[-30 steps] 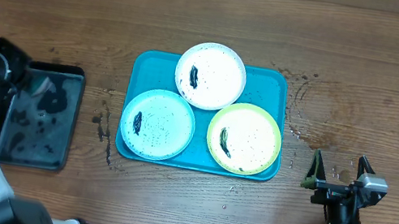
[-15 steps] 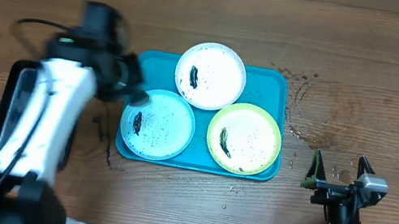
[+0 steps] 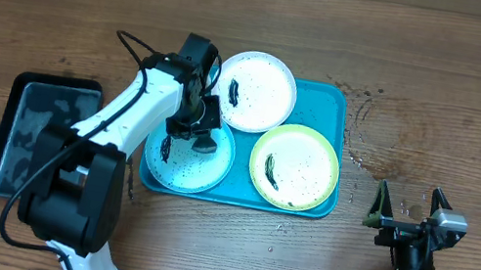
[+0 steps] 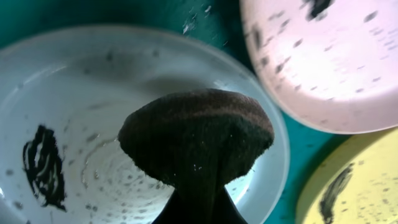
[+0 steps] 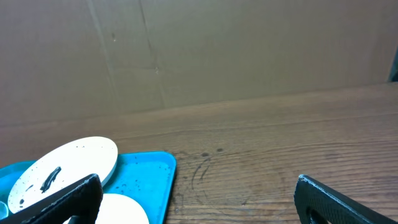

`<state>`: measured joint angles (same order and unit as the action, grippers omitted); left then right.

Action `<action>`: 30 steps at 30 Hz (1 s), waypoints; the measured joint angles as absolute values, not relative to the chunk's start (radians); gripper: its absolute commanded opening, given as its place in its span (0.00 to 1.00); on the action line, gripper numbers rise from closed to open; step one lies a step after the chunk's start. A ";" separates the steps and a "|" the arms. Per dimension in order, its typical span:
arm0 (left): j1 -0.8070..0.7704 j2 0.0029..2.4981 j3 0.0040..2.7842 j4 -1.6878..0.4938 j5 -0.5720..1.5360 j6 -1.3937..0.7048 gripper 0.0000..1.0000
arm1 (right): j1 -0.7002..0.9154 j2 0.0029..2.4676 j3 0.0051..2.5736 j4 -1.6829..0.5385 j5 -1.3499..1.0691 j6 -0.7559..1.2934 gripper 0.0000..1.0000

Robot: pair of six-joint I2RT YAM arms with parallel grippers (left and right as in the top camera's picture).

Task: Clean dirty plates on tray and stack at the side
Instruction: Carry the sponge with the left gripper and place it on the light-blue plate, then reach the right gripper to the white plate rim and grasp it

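Note:
The turquoise tray (image 3: 334,100) holds three speckled plates with dark smears: white (image 3: 258,93) at the back, light blue (image 3: 179,159) front left, yellow-green (image 3: 299,168) front right. My left gripper (image 3: 194,127) is shut on a dark sponge (image 3: 205,143) that hangs low over the right part of the light blue plate. In the left wrist view the sponge (image 4: 196,134) fills the middle above the light blue plate (image 4: 81,124), and its smear (image 4: 43,165) lies to the left. My right gripper (image 3: 410,203) stands open over bare wood right of the tray, holding nothing.
A black tray (image 3: 42,135) with a wet bottom lies at the table's left. Dark wet marks (image 3: 366,127) dot the wood just right of the turquoise tray. A brown cardboard wall (image 5: 199,50) stands behind the table.
My left arm has swung from the black tray at the left across to the light blue plate, carrying the sponge. The right arm has not moved.

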<state>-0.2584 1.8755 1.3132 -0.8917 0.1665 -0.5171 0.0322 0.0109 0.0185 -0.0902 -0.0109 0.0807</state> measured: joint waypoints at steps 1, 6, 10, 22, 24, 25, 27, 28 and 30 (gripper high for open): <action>-0.258 1.881 1.313 -0.910 0.166 -0.517 0.25 | 0.032 0.011 0.019 -0.091 -0.010 0.081 1.00; -0.258 1.886 1.312 -0.956 0.165 -0.513 1.00 | 0.032 0.011 0.019 -0.091 -0.011 0.081 1.00; -0.257 1.886 1.312 -0.958 0.192 -0.469 1.00 | 0.032 0.011 0.019 -0.090 -0.010 0.081 1.00; -0.191 1.893 1.667 -1.206 0.205 -0.434 1.00 | 0.032 0.011 0.019 -0.090 -0.010 0.081 1.00; -0.133 1.887 1.754 -1.249 0.204 -0.435 1.00 | 0.032 0.011 0.019 -0.090 -0.010 0.081 1.00; -0.092 1.878 1.787 -1.263 0.202 -0.438 1.00 | 0.033 0.011 0.019 -0.090 -0.010 0.081 1.00; -0.017 1.859 1.819 -1.275 0.196 -0.442 1.00 | 0.032 0.011 0.019 -0.090 -0.010 0.081 1.00; 0.012 1.852 1.826 -1.277 0.193 -0.443 1.00 | 0.032 0.011 0.019 -0.090 -0.010 0.081 1.00; 0.082 1.840 1.833 -1.290 0.186 -0.445 1.00 | 0.032 0.011 0.019 -0.079 -0.009 0.081 1.00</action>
<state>0.0818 1.8404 1.8328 -1.2896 0.1856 -0.4454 0.0322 0.0113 0.0185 -0.0792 -0.0090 0.0807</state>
